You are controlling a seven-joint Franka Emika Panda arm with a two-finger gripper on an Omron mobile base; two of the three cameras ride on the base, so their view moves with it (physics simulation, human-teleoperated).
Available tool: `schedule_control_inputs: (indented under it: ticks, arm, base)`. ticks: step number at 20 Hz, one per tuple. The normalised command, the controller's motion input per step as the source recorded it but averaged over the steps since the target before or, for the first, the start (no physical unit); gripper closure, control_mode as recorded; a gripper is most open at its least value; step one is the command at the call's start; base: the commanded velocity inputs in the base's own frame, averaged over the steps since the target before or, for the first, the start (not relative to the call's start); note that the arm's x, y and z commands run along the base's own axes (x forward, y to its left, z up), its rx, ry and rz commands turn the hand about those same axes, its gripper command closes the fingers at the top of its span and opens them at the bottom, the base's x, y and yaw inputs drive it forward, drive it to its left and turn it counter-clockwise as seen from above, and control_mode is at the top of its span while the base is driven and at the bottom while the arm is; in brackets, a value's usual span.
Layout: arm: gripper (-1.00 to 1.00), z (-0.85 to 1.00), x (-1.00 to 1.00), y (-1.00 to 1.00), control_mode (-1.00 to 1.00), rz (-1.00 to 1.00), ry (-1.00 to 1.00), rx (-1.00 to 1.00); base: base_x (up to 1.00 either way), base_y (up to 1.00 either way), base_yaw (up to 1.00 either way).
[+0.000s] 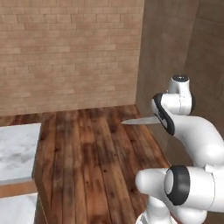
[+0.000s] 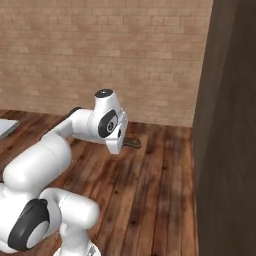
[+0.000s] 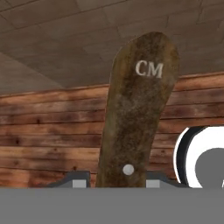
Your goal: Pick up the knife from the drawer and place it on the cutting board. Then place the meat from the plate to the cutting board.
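The gripper point(image 3: 116, 181) is clenched on the knife point(image 3: 138, 109), whose dark, mottled brown handle rises between the two finger tips in the hand view, a rivet low on it and the letters "CM" near its rounded end. The pinch sits low on the handle, close to where the blade would begin, which probably keeps the long tool from swinging as the arm moves.

In the left base view the knife's silver-grey blade point(image 1: 141, 120) sticks out level to the left of the wrist, pointed tip leading, held well above the wooden floor point(image 1: 96, 148). In the right base view the handle's end point(image 2: 131, 143) pokes out to the right of the wrist. So the knife is carried crosswise and roughly flat, a pose that suits laying it down on a board.

A white marble counter point(image 1: 17, 151) shows at the left edge of the left base view; a brick wall point(image 1: 70, 52) stands at the far side and a dark, shadowed brick wall on the right. I judge the knife is in transit, and placing it and moving the meat are not yet done.
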Motion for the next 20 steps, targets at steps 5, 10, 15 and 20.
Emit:
schedule_control_inputs:
  ticks: [5, 10, 15, 20]
  arm:
    - [1.00, 0.00, 0.00, 0.00, 1.00, 0.00, 0.00, 0.00]
    - [1.00, 0.00, 0.00, 0.00, 1.00, 0.00, 0.00, 0.00]
    - [1.00, 0.00, 0.00, 0.00, 1.00, 0.00, 0.00, 0.00]
    - [1.00, 0.00, 0.00, 0.00, 1.00, 0.00, 0.00, 0.00]
  base:
    - [1.00, -0.61, 0.11]
    - [1.00, -0.14, 0.17]
    - [1.00, 0.00, 0.38]
    - [1.00, -0.02, 0.50]
